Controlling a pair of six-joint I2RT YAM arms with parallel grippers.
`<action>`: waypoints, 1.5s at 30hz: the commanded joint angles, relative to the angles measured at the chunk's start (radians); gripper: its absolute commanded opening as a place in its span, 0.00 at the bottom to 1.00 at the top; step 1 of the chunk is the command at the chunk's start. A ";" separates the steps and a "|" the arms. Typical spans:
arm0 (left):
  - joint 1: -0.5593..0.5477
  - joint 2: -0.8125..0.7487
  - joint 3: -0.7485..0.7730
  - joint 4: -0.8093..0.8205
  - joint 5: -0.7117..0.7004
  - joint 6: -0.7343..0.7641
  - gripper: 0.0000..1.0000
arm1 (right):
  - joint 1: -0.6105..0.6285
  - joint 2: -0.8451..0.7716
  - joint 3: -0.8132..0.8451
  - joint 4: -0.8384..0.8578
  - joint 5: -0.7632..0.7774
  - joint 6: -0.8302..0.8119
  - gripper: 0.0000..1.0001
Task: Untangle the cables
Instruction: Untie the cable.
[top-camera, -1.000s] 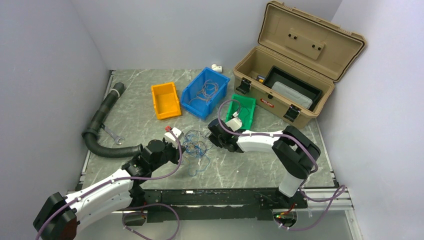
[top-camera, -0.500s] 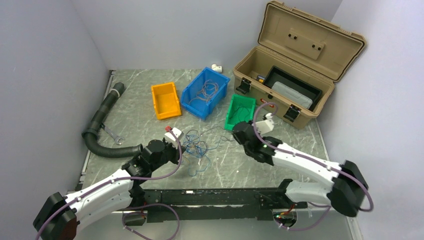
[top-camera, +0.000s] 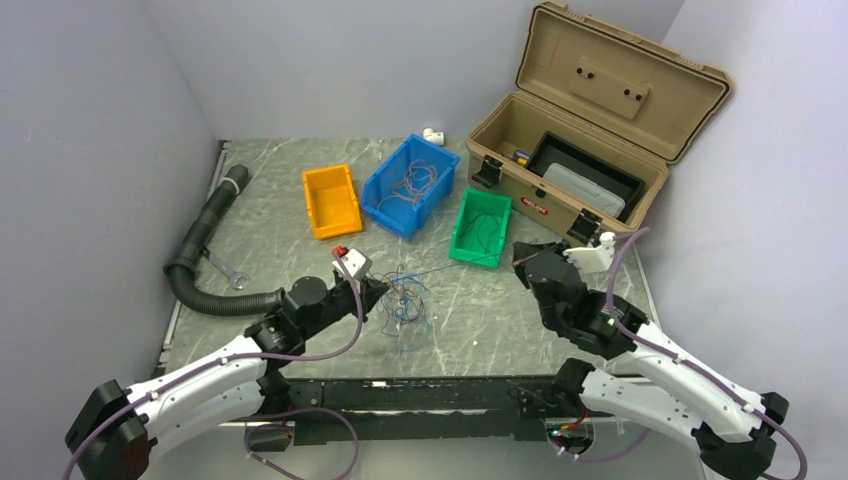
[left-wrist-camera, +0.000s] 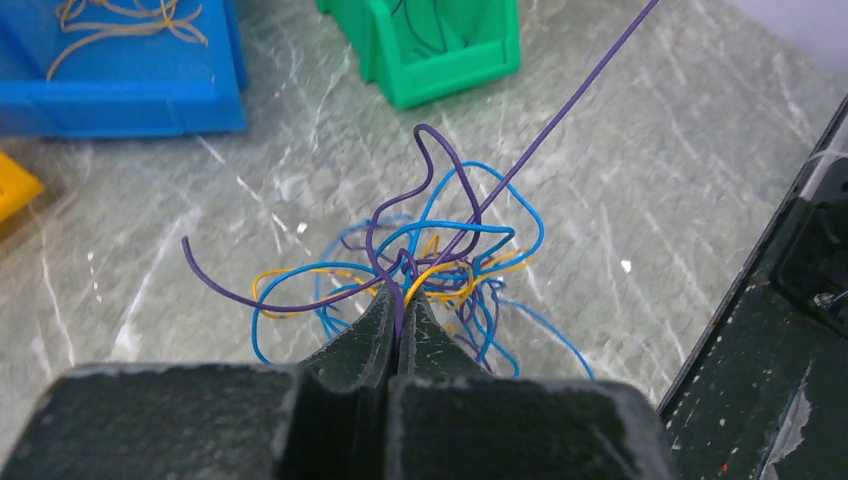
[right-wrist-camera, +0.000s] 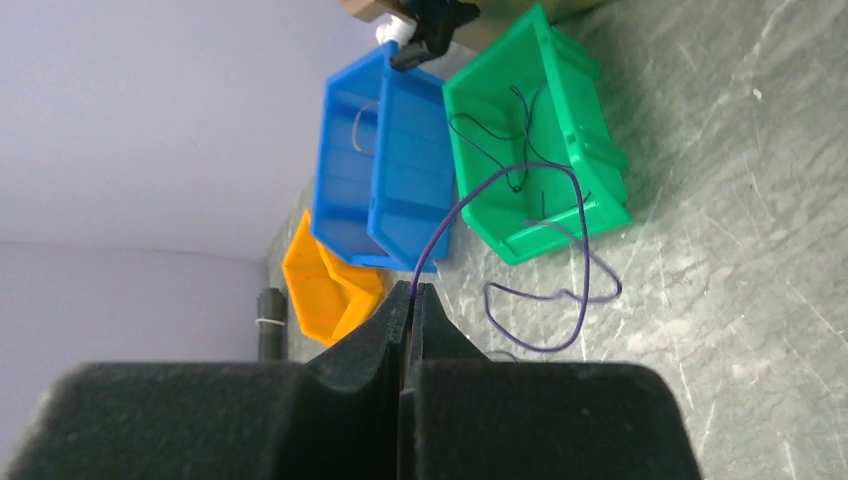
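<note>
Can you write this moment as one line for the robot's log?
task: untangling | left fingers: shut on tangle | right fingers: shut on purple cable | status: not yet untangled

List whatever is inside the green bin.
A few thin dark wires lie loose on the green bin's floor. Nothing else shows, though its near wall covers the strip of floor just behind it.

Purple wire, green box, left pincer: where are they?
purple wire (left-wrist-camera: 556, 112), left wrist view, on its tight straight stretch.
green box (left-wrist-camera: 455, 72), left wrist view, on its front wall.
left pincer (left-wrist-camera: 399, 300), left wrist view, between its fingertips.
</note>
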 joint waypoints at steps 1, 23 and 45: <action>0.020 0.006 -0.012 -0.109 -0.099 0.007 0.00 | -0.032 -0.051 0.132 -0.124 0.372 -0.109 0.00; -0.108 0.093 0.196 -0.100 -0.097 0.003 0.96 | -0.031 0.186 0.614 0.173 -0.198 -0.832 0.00; -0.195 0.743 0.771 0.346 0.042 0.002 0.99 | -0.031 0.203 0.775 0.123 -0.345 -0.802 0.00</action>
